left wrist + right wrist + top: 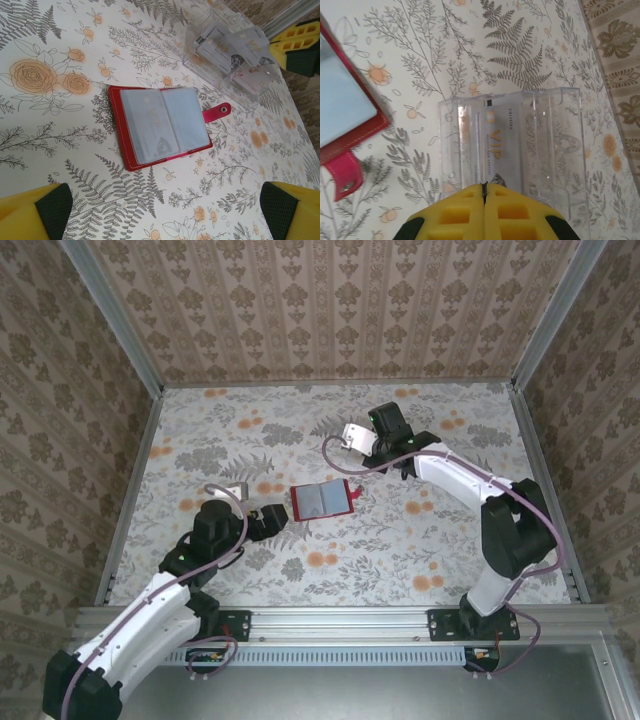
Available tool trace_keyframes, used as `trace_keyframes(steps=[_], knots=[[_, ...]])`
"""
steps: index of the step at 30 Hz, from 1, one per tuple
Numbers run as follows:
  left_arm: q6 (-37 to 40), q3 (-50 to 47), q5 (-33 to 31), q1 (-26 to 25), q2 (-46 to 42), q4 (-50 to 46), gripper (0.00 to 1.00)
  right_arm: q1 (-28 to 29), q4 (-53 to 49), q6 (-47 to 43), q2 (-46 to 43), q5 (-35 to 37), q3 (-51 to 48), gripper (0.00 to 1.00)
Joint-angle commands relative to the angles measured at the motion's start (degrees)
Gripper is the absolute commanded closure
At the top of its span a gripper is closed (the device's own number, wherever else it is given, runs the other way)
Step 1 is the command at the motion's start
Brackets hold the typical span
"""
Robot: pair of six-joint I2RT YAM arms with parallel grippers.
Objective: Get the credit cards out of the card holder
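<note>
Status of left gripper (167,207): spread fully, nothing between the yellow fingers (35,212). Hovers over the table (400,540), aimed at the card holder (160,125), near it but apart. Status of right gripper (484,192): pressed shut, pads meeting in a thin seam; possible card edge in that seam, cannot tell. Held in the air above a clear plastic box (520,145). Location of card holder: flat and open on the table between the two grippers, red cover down, grey-blue pocket pages up, closing tab (217,111) flung out toward the box. Location of credit cards (155,132): at least one pale card visible through the left pocket page; more pale cards with gold lettering seen through the clear box, count unclear. Step in hand, as judged: extraction partway through, some cards apparently out and parked at the box, at least one left in the holder. Next move probably calls for opening the right gripper at the box, letting go of any card in it. Obstacles: thin card flush in a snug translucent sleeve, little edge to catch; holder light and unanchored, likely to drag along; right arm (450,475) and box close beside the tab, limited room on that side.
</note>
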Motion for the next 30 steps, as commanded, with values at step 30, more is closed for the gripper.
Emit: trace_keyframes(steps=[30], knots=[[0.48, 0.42, -1.06, 0.53, 0.92, -2.3, 0.0, -2.77, -3.55, 0.03, 12.38, -0.33, 8.78, 0.88]])
